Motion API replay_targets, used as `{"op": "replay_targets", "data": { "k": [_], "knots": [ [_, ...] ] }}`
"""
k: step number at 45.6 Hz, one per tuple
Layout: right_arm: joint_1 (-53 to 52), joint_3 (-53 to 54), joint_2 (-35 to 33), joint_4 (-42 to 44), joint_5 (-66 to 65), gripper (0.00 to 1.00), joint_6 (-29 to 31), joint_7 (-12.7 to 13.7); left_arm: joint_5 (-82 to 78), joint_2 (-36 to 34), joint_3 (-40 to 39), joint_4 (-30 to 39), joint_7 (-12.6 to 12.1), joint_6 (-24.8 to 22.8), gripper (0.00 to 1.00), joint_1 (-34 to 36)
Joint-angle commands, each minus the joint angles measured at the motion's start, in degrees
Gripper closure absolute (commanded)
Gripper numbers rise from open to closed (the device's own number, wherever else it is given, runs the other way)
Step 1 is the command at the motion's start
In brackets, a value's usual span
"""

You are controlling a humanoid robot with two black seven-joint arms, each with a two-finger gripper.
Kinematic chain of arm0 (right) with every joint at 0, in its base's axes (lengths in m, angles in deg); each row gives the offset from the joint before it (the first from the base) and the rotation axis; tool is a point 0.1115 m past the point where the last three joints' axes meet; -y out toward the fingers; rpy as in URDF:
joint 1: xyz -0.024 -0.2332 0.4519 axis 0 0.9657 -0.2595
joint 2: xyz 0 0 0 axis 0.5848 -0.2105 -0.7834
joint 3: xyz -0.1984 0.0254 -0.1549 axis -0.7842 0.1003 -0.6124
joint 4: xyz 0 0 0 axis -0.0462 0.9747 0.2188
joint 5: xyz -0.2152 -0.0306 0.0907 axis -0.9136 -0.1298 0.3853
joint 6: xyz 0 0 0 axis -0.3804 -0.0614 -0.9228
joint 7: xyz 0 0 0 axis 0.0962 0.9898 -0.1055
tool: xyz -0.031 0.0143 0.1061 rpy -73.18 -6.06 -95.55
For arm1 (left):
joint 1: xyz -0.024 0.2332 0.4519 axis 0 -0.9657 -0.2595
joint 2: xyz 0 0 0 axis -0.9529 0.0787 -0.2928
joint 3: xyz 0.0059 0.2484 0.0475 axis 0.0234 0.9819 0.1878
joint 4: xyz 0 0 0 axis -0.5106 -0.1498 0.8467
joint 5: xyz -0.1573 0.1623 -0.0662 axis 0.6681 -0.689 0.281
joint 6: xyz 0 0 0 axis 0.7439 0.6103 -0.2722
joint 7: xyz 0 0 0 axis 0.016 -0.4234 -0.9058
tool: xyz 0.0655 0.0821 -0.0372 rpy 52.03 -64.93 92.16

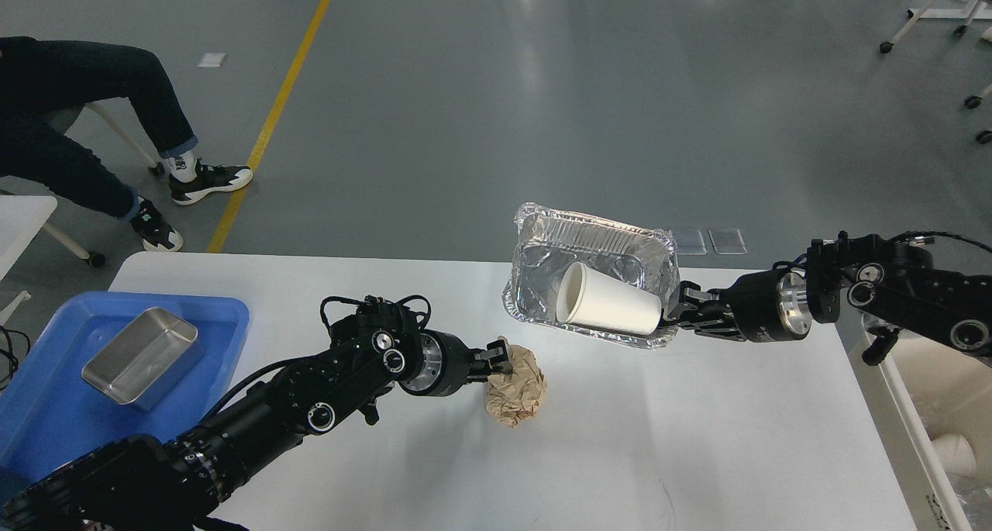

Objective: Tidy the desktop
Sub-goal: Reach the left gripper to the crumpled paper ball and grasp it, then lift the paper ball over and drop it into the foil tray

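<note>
desktop [620,438] beneath both grippers' loads

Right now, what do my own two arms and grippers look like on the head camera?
Both arms are black, built of thick cylindrical segments with round, silver-ringed joint caps. Each wrist has a polished silver collar. Thin black cables loop over the left wrist and trail along the right forearm. The left gripper and right gripper are small, black and two-fingered.
</note>
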Motion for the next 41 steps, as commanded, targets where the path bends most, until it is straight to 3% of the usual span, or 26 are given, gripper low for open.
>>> {"op": "replay_targets", "data": {
  "k": [1,7,16,25,33,41],
  "knots": [
    [0.22,0.0,-0.11,-0.1,0.3,1.0,0.03,-0.02,0.42,-0.17,2.27,-0.23,-0.46,-1.99,0.99,1.44],
    [0.22,0.0,-0.2,-0.28,0.3,1.0,0.03,0.07,0.51,-0.61,2.27,-0.05,-1.33,-6.3,1.0,1.97],
    [0.22,0.0,-0.2,-0.28,0.3,1.0,0.03,0.07,0.6,-5.08,2.18,3.54,-2.21,-8.41,1.0,1.88],
    [0.22,-0.09,-0.02,-0.1,0.3,1.0,0.03,0.07,0.69,-20.63,1.92,17.25,-0.9,-9.9,1.0,0.03],
    [0.39,-0.18,0.5,0.34,0.21,1.0,0.03,0.07,1.74,-36.19,-0.27,28.5,1.92,-10.87,1.0,-0.93],
    [0.22,-0.27,0.59,0.34,0.21,1.0,0.12,0.07,6.31,-42.97,-6.95,30.45,2.0,-10.7,1.0,-0.41]
  ]
}}
